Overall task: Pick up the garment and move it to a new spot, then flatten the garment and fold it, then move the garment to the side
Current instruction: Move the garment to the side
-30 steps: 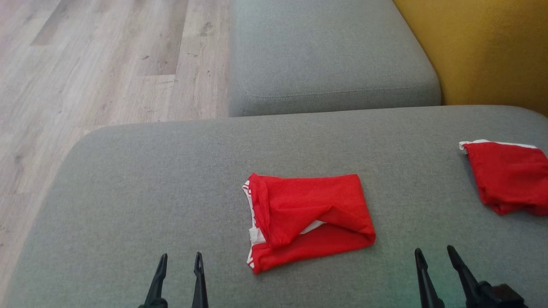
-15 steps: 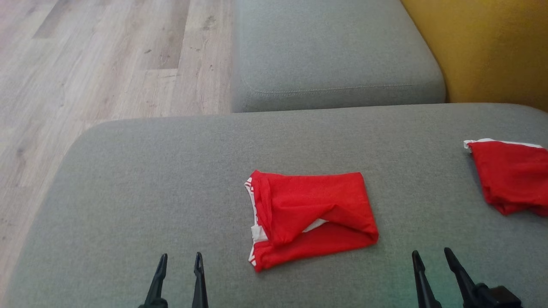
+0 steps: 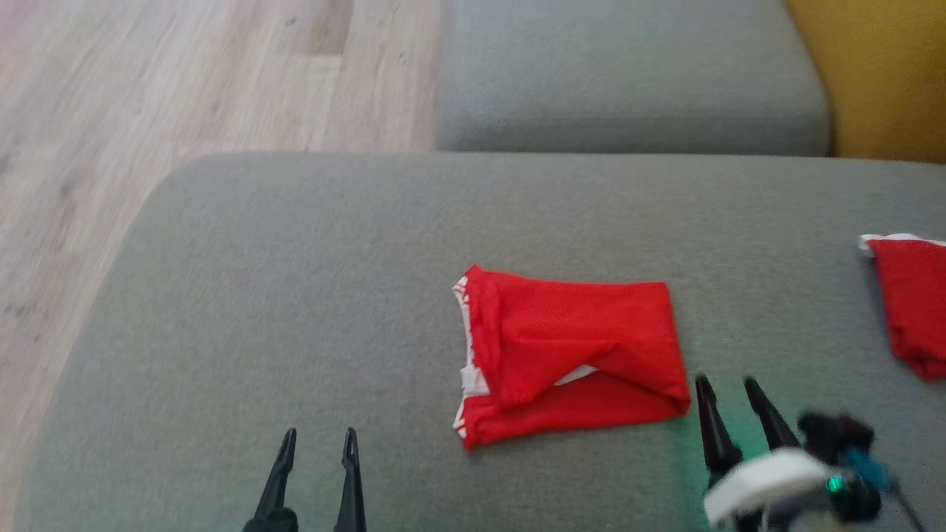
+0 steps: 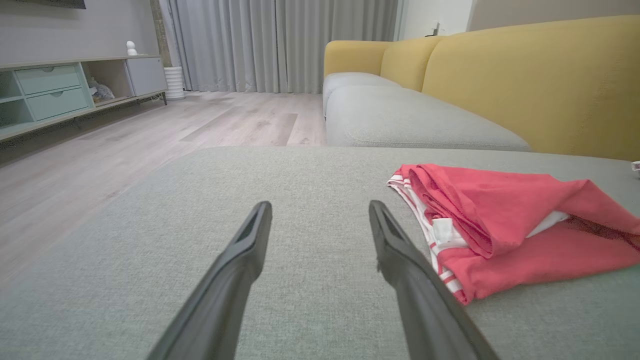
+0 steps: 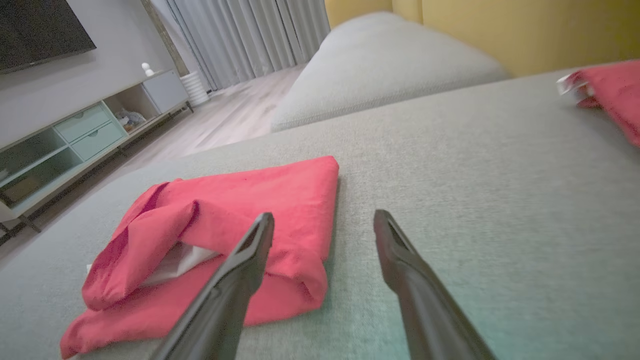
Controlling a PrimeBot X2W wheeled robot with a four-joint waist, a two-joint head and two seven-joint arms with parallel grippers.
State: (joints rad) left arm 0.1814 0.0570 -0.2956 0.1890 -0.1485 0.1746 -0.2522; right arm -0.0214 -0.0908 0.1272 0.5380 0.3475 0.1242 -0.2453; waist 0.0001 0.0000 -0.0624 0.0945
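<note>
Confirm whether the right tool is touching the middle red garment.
Cannot tell. In the head view the right tool sits beside a corner of the garment, blurred; the right wrist view has one finger overlapping it, height unclear.

Grey seat cushions [image 3: 295, 258] meet a yellow sofa back [image 4: 525, 75]. Pale wood floor [image 3: 148, 89] reaches grey curtains [image 4: 250, 45] and a sideboard [image 4: 50, 95].

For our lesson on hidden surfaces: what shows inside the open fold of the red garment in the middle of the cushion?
A strip of white fabric shows beneath the top flap of the red garment. Anything deeper inside is covered by red cloth.
</note>
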